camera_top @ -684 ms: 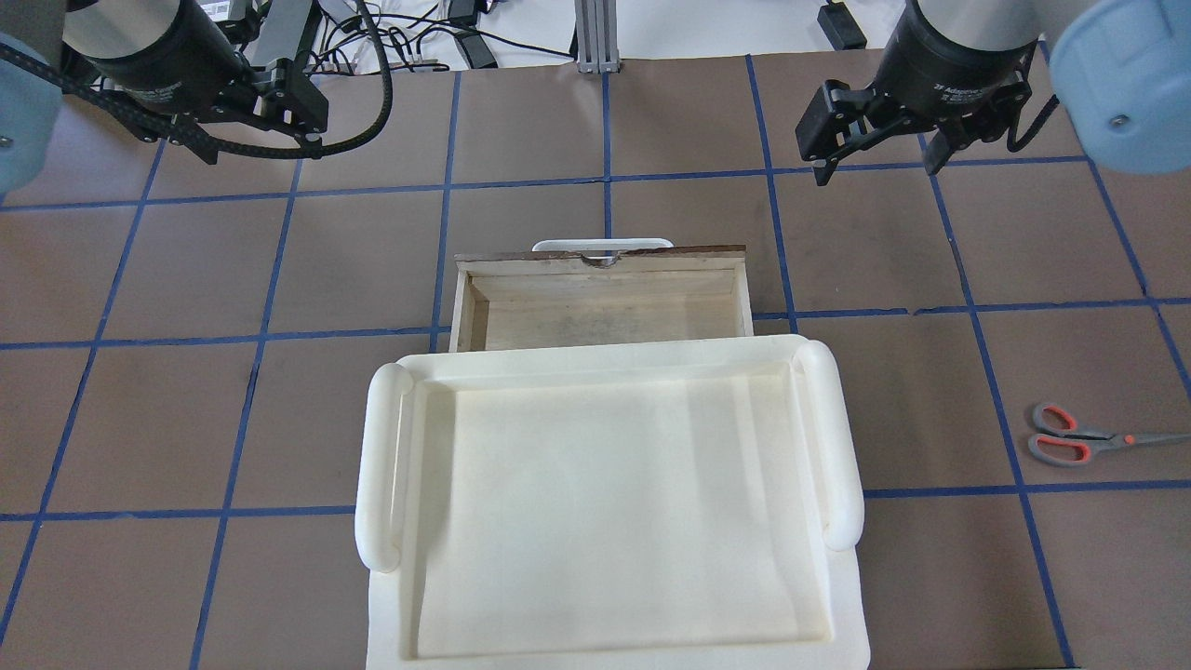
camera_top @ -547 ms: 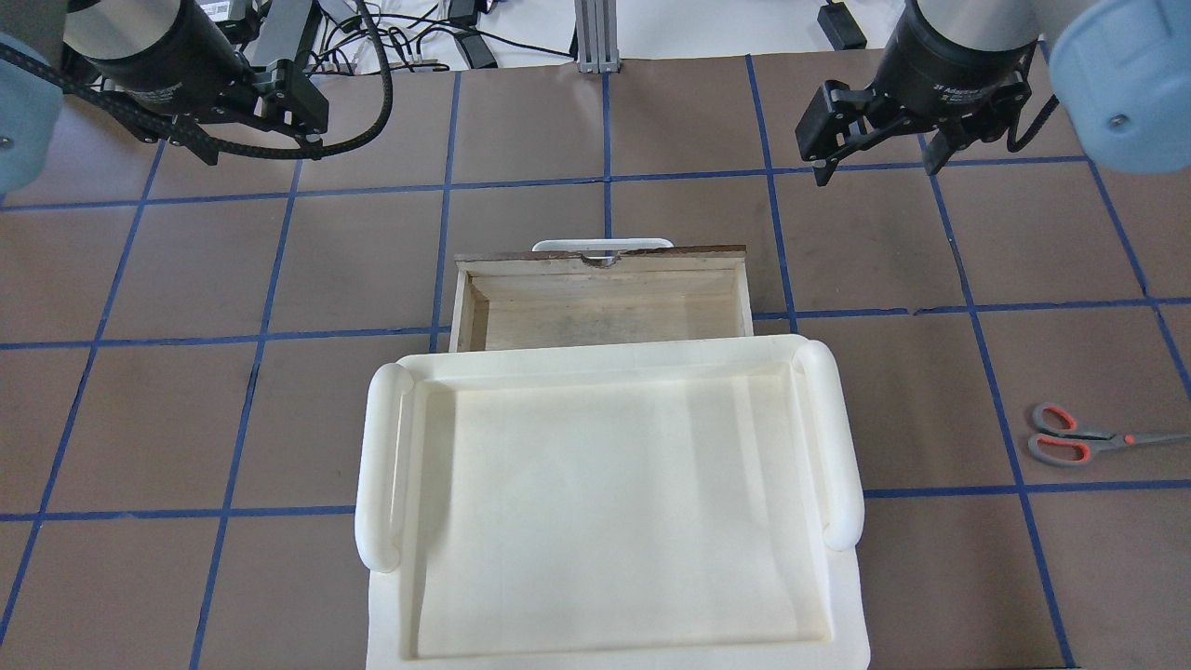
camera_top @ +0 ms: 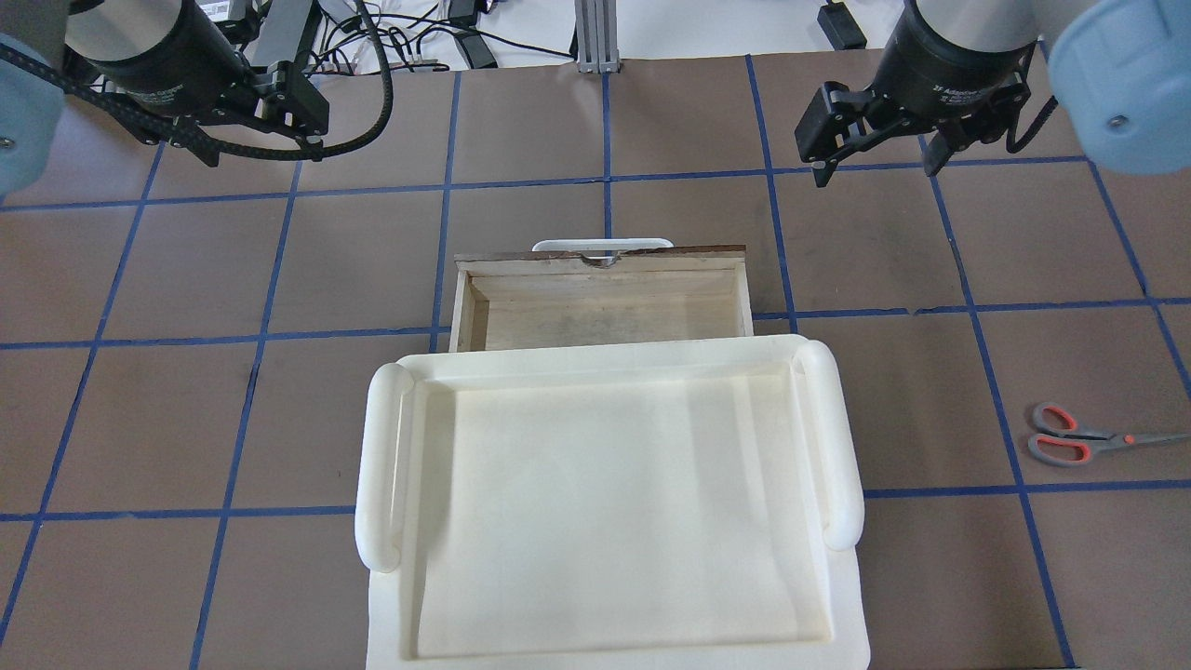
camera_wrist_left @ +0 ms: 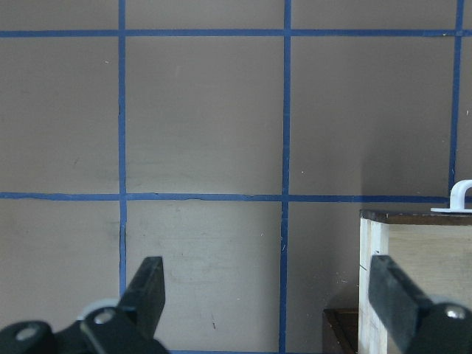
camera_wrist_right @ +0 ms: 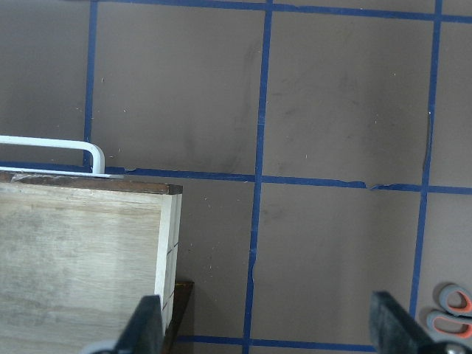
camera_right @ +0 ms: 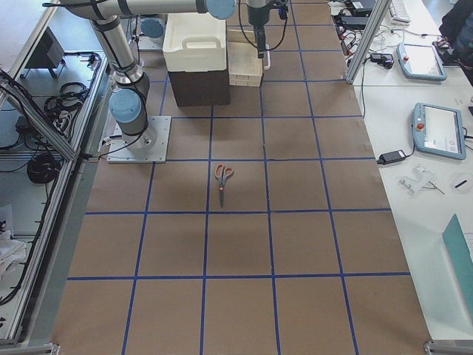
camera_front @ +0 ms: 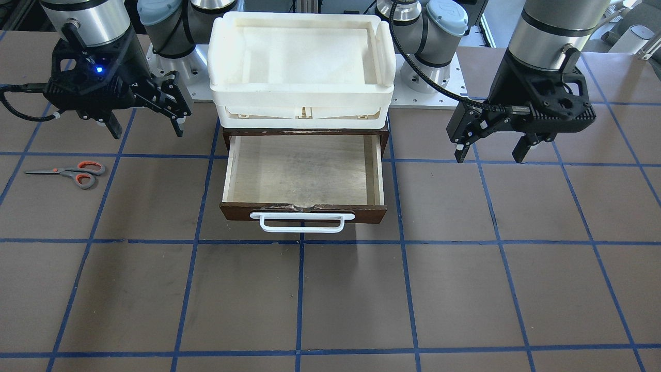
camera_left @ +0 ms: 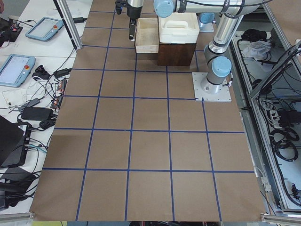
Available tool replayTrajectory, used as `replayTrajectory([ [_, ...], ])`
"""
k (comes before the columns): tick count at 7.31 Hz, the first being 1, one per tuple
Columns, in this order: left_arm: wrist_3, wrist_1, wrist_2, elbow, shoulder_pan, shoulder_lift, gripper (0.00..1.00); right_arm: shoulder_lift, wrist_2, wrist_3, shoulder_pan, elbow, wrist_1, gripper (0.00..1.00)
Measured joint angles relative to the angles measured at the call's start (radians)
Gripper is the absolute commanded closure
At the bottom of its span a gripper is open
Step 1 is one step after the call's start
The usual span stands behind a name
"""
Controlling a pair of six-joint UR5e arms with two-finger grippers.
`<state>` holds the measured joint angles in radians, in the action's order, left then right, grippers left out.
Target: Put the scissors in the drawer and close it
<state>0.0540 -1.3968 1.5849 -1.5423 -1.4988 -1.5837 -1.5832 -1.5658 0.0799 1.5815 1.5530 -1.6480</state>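
Note:
The scissors (camera_front: 72, 173) lie flat on the brown table, far to the right in the overhead view (camera_top: 1079, 437), well apart from the drawer; their handles show at the right wrist view's lower right edge (camera_wrist_right: 450, 313). The drawer (camera_front: 372, 213) is pulled open and its pale interior is empty; its chipped top edge and white handle show in the overhead view (camera_top: 600, 256). My right gripper (camera_front: 148, 133) hangs open and empty above the table, between drawer and scissors. My left gripper (camera_front: 489, 155) hangs open and empty on the drawer's other side.
A white plastic tray (camera_top: 381, 447) sits on top of the dark cabinet (camera_right: 199, 87) that houses the drawer. The arms' base plate (camera_front: 439, 88) stands behind it. Blue tape lines grid the table. Side tables with tablets (camera_right: 436, 129) stand beyond the far edge.

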Motion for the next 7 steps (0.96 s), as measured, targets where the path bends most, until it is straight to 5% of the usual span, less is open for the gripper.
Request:
replayTrajectory([
  [3, 0.003, 0.014, 0.001, -0.01, 0.002, -0.007, 0.0, 0.001, -0.005, 0.372, -0.16, 0.003, 0.038, 0.0],
  [7, 0.003, 0.029, 0.0, -0.023, 0.0, -0.016, 0.0, 0.016, -0.015, 1.181, -0.552, 0.082, 0.068, 0.0],
])
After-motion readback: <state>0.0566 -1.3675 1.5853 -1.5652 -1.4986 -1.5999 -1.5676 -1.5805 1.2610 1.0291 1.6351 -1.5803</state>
